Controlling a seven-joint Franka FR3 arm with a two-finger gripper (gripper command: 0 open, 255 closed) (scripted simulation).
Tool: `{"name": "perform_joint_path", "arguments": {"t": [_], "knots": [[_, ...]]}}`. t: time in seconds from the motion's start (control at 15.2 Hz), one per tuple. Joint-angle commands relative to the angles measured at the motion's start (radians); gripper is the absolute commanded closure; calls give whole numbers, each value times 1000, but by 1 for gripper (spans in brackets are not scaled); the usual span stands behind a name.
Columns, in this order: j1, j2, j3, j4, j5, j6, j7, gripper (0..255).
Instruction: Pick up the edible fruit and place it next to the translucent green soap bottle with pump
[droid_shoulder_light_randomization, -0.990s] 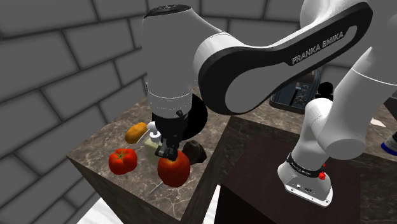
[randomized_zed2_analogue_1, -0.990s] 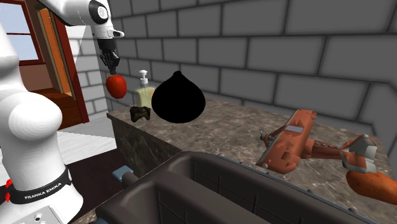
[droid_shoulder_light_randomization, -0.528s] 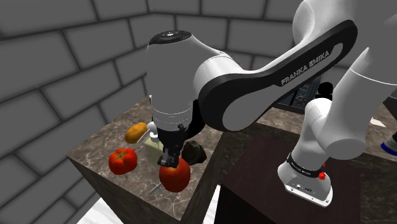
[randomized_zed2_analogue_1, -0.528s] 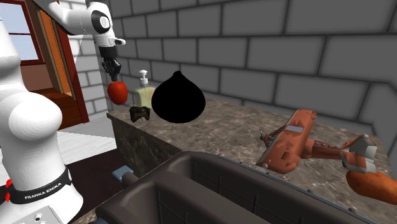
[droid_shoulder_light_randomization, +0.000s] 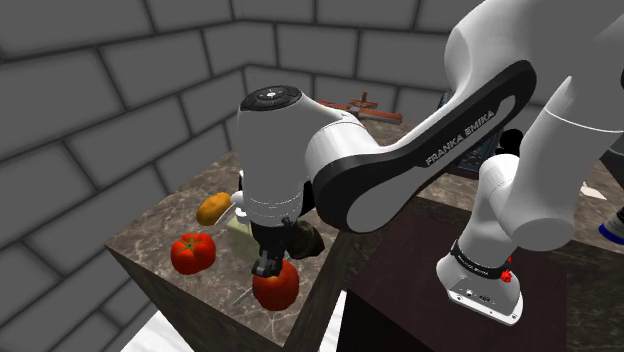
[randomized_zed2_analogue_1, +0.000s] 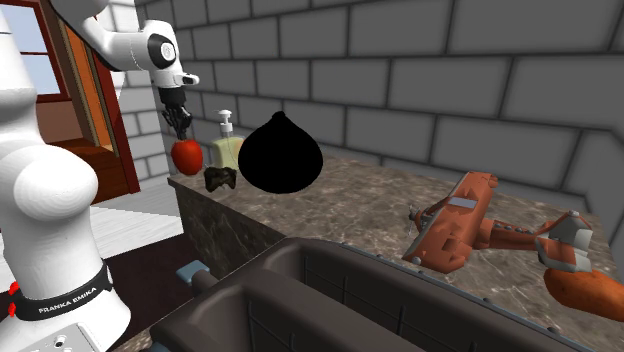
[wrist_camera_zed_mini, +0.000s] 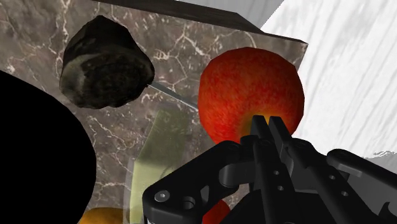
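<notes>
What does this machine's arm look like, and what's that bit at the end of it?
The arm is rounded, glossy white shells with dark bands at the joints; one band reads FRANKA EMIKA in white. A small red mark sits near its base. At its tip sits an all-black gripper with two slim fingers.

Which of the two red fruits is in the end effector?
The smooth apple, clasped by the end effector; the ribbed tomato sits free on the counter.
</notes>
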Motion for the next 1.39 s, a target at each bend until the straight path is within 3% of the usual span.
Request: {"name": "perform_joint_path", "arguments": {"t": [0.0, 0.46, 0.53, 0.86, 1.12, 1.32], "knots": [[0, 6, 0, -12, -3, 18, 1, 255], [0, 6, 0, -12, -3, 18, 1, 255], [0, 6, 0, -12, -3, 18, 1, 0], [0, 6, 0, -12, -3, 18, 1, 0], [-2, -54, -8, 58, 26, -107, -20, 0], [-2, -54, -8, 58, 26, -107, -20, 0]]}}
